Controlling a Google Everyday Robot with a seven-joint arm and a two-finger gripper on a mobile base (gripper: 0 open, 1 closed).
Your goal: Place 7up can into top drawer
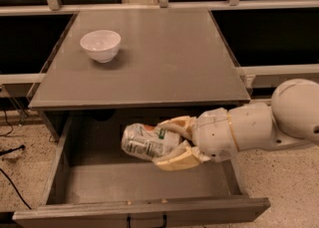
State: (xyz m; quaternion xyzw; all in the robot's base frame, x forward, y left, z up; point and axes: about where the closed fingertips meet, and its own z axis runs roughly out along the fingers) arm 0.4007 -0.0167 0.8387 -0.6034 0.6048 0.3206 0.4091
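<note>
- Now inside the open top drawer (pixel 124 184), the tool (pixel 167 143) hangs above the drawer's grey floor, reaching in from the right on a white arm (pixel 259 125).
- Its two cream fingers (pixel 175 158) are clamped on the 7up can (pixel 144 141), one above and one below the can's right end.
- The can, dented and silvery-white with green label marks, lies on its side and points left, in the back half of the drawer and near its middle; whether it touches the drawer floor cannot be told.
- The drawer is pulled well out from under the grey worktop (pixel 164 57), with its dark handle (pixel 146 220) at the centre of the front panel.
- A white bowl (pixel 100 45) stands upright on the worktop's rear left area, well apart from the can and the tool.
</note>
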